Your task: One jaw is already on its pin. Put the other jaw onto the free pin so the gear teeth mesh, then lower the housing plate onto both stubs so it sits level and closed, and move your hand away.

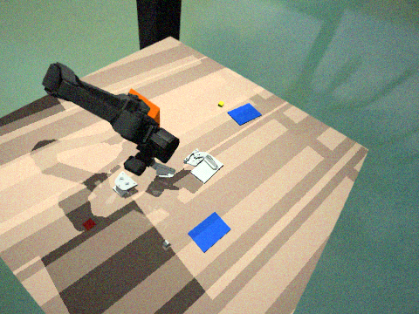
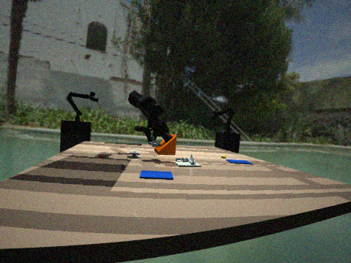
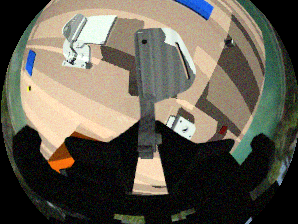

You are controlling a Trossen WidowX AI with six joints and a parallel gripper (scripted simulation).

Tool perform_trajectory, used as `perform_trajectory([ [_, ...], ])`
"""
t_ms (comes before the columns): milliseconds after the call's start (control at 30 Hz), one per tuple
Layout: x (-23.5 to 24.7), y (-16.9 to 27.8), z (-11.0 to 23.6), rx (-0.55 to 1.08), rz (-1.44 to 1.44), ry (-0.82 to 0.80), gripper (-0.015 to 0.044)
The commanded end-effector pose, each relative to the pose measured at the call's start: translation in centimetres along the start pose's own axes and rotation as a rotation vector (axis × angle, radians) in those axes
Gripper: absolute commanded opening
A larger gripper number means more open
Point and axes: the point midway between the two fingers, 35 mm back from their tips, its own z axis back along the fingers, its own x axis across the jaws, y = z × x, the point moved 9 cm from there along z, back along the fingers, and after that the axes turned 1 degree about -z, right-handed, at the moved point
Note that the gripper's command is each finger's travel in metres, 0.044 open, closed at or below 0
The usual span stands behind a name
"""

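My gripper (image 1: 150,162) (image 3: 148,123) is shut on the stem of a grey jaw (image 1: 165,170) (image 3: 161,67), a broad plate with a small hole and a slot. The jaw is held above the table, between the housing plate and the base. The white base (image 1: 207,173) (image 3: 101,30) lies past the jaw; it also shows in the exterior view (image 2: 183,165). The other jaw (image 1: 211,161) (image 3: 74,27) (image 2: 191,160) is on the base. The pins are too small to tell apart. The white housing plate (image 1: 124,180) (image 3: 183,127) sits raised on the other side of my gripper, with holes in its top.
Two blue pads (image 1: 209,232) (image 1: 244,114) lie on the table. A yellow block (image 1: 221,104), a red square (image 1: 89,224) and a small grey block (image 1: 166,244) lie apart. An orange wedge (image 1: 150,109) (image 2: 168,147) is beside the arm.
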Motion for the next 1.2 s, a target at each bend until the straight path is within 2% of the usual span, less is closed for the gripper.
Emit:
perform_trajectory([
  [0,0.2,0.3,0.1,-0.003,-0.124,0.004,0.0037],
  [333,0.4,0.5,0.0,-0.003,-0.205,0.003,0.0037],
  [1167,0.4,0.2,-4.1,-0.004,-0.206,-0.001,0.0037],
])
